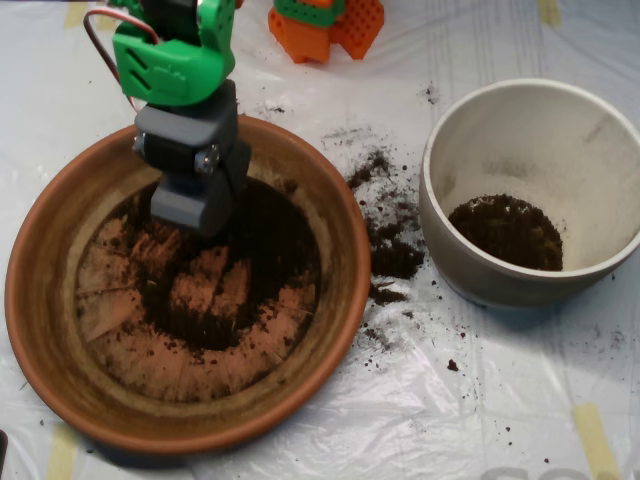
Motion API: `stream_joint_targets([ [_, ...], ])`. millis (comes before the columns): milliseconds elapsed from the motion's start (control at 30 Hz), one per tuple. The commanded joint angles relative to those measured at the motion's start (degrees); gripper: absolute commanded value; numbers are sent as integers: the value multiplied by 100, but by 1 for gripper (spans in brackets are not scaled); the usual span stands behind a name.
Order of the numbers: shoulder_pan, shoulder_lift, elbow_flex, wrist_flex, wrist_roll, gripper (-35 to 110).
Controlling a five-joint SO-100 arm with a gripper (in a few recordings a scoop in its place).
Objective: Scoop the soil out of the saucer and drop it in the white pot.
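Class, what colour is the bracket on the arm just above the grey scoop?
Bright green, seen best in the overhead view, directly above the grey scoop.

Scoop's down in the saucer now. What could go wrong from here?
1. Soil already lies spilled on the plastic sheet between the saucer and white pot; the next carry may drop more there.
2. The soil left in the saucer is thin and scattered, so the tool may scrape the bare base and come up nearly empty.

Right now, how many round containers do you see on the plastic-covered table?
2. The large round terracotta saucer sits at left, holding dark soil under the grey scoop. The round off-white ceramic pot stands at right, with soil at its bottom.
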Motion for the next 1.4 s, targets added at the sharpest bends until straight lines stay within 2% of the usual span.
stream_joint_targets([
  [0, -141, 817, -756, 352, 18, -1],
  [200, -861, 1468, -765, 510, 18, -1],
  [600, -3278, 2707, -677, 765, -457, -1],
  [867, -4386, 1714, -2127, 1204, -756, -1],
  [1033, -4781, 826, -3340, 1564, -782, -1],
  [1267, -5300, -97, -4052, 1784, -615, 0],
  [1333, -5396, -149, -4025, 1793, -554, 7],
  [1367, -5440, -149, -3999, 1811, -598, 15],
])
